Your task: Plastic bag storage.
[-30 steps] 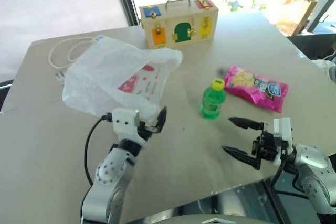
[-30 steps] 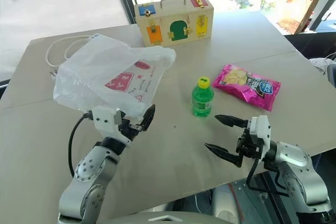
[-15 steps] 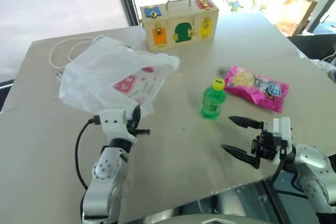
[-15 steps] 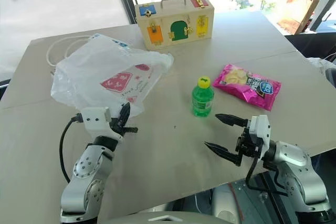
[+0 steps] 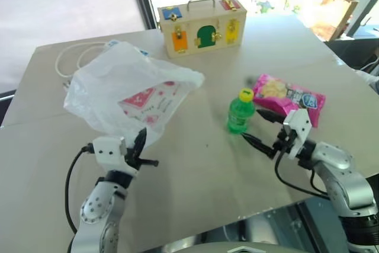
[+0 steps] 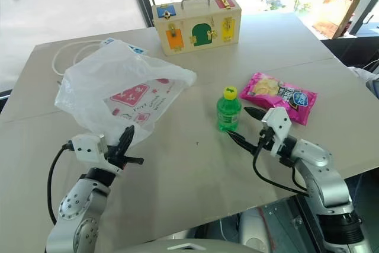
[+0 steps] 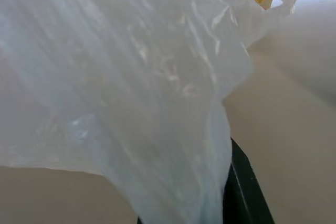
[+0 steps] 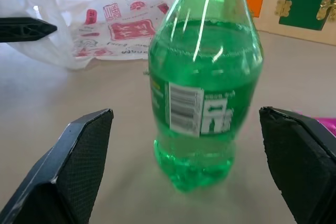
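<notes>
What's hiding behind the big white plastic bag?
Behind the plastic bag a looped white cable lies on the table, and a small white-and-blue thing peeks over the bag. The bag covers the rest of both, so I can't tell what else is there.

Left arm rises from the lower left, forearm angled up and forward, a black cable looping off the white wrist block. The left gripper [image 5: 141, 146] points forward, roughly level, jaws closed on a thin fold of the plastic bag [image 5: 127, 87]; in the left wrist view the film drapes over one black finger [image 7: 242, 192].

Right arm enters from the lower right, elbow bent, forearm directed forward and toward the left. The right gripper [image 5: 259, 128] is level, jaws spread wide and holding nothing, the two fingertips well apart; its textured pads [image 8: 79, 156] face each other.
</notes>
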